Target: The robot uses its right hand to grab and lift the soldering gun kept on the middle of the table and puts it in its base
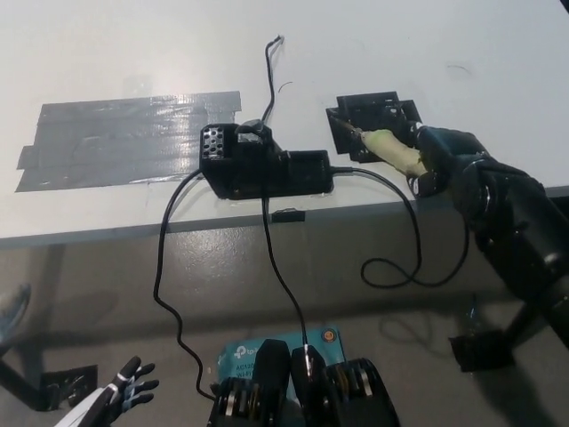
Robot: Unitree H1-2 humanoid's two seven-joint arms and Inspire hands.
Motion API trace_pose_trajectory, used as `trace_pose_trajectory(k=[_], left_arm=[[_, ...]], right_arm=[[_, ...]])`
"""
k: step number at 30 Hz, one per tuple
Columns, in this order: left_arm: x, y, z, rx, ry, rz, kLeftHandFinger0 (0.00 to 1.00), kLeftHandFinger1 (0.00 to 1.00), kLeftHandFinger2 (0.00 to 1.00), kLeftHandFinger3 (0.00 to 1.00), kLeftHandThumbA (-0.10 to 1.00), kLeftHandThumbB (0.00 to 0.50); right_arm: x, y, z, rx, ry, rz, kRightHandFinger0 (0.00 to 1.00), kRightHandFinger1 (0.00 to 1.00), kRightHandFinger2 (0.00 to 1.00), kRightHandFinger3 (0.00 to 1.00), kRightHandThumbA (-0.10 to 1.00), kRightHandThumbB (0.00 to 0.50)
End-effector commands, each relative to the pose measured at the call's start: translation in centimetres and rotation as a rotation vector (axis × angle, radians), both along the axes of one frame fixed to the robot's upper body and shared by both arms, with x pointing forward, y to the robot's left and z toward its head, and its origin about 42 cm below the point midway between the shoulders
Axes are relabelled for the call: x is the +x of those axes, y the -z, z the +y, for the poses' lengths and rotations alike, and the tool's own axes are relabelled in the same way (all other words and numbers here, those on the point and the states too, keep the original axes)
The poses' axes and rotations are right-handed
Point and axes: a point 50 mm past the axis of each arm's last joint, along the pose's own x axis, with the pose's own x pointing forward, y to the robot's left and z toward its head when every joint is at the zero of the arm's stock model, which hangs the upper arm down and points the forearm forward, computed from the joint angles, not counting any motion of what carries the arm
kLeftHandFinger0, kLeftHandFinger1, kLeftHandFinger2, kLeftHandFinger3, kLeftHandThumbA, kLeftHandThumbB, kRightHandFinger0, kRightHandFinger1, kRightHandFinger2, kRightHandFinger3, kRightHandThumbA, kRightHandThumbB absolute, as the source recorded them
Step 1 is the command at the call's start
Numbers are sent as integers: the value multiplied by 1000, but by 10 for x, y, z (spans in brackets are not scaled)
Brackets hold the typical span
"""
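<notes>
Head view: my right hand [442, 158] is letting go of the soldering gun [391, 149], tip over the base [373, 120] at the table's [356, 44] right near edge. I judge grab, lift and seating done, backing the hand away left. Left hand [120, 391] rests low, fingers spread, empty.

Right hand [444, 156] fingers opening, left hand [120, 396] low, open

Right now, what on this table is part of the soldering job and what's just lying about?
Job:
- soldering gun, by the right hand
- base, under the gun's tip

Lying about:
- black box with cables
- grey tape patch
- left hand, resting low beside the table
</notes>
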Motion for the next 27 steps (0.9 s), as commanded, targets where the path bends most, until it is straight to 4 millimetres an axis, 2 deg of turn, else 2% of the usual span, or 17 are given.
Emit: trace_pose_trajectory(k=[1, 4, 5, 6, 7, 9, 11, 13, 17, 18, 19, 20, 21, 22, 23, 24, 27], left_arm=[[4, -13, 8, -1, 68, 2, 1000, 1000, 1000, 1000, 1000, 500], [4, -14, 8, -4, 69, 2, 1000, 1000, 1000, 1000, 1000, 500], [4, -14, 8, -2, 69, 1, 1000, 1000, 1000, 1000, 1000, 500], [4, -14, 8, 0, 70, 1, 1000, 1000, 1000, 1000, 1000, 500], [5, -14, 8, 5, 69, -1, 1000, 1000, 1000, 1000, 1000, 500], [5, -14, 8, 6, 70, 0, 1000, 1000, 1000, 1000, 1000, 500], [7, -14, 7, 11, 74, 0, 1000, 1000, 1000, 1000, 1000, 500], [7, -14, 6, -6, 77, -1, 1000, 1000, 1000, 1000, 1000, 500], [8, -14, 6, -3, 82, 1, 1000, 1000, 1000, 1000, 1000, 500], [8, -14, 6, 0, 85, 0, 1000, 1000, 1000, 1000, 1000, 500], [10, -15, 6, 8, 93, 1, 1000, 1000, 1000, 1000, 1000, 500], [10, -15, 6, 11, 95, 2, 1000, 1000, 1000, 1000, 1000, 500], [10, -15, 6, 10, 95, 2, 1000, 1000, 1000, 1000, 1000, 500], [11, -15, 5, 7, 95, 1, 1000, 1000, 1000, 1000, 1000, 500], [10, -15, 5, 7, 96, 1, 1000, 1000, 1000, 1000, 1000, 500], [10, -14, 6, 8, 96, 4, 1000, 1000, 1000, 1000, 1000, 500], [10, -14, 6, 8, 97, 7, 1000, 1000, 1000, 1000, 1000, 500]], right_arm=[[-28, 76, -26, -161, 102, 401, 1000, 1000, 1000, 1000, 627, 469], [-28, 75, -26, -173, 104, 384, 1000, 1000, 1000, 1000, 585, 442], [-29, 76, -26, -185, 112, 339, 673, 858, 1000, 1000, 516, 412], [-30, 77, -27, -191, 113, 302, 305, 567, 867, 1000, 451, 374], [-32, 77, -27, -196, 109, 268, 127, 348, 662, 1000, 407, 323], [-35, 78, -27, -195, 112, 245, 111, 259, 561, 1000, 362, 250], [-35, 79, -29, -182, 124, 239, 3, 129, 430, 1000, 337, 236], [-36, 83, -29, -210, 126, 269, 0, 0, 229, 1000, 348, 276], [-39, 88, -29, -204, 138, 294, 0, 0, 78, 1000, 283, 291], [-39, 89, -28, -207, 140, 300, 0, 0, 82, 1000, 198, 249], [-41, 92, -27, -246, 131, 305, 0, 0, 68, 1000, -94, 156], [-41, 92, -27, -270, 120, 301, 0, 17, 75, 1000, -95, 144], [-41, 92, -26, -301, 112, 306, 41, 116, 99, 921, -9, 202], [-40, 92, -26, -375, 93, 318, 30, 211, 105, 633, -10, 299], [-40, 93, -25, -404, 89, 313, 10, 262, 88, 506, -47, 321], [-40, 96, -26, -459, 88, 304, 0, 194, 97, 1000, -92, 190], [-43, 98, -26, -534, 72, 300, 0, 208, 175, 1000, -82, 92]])
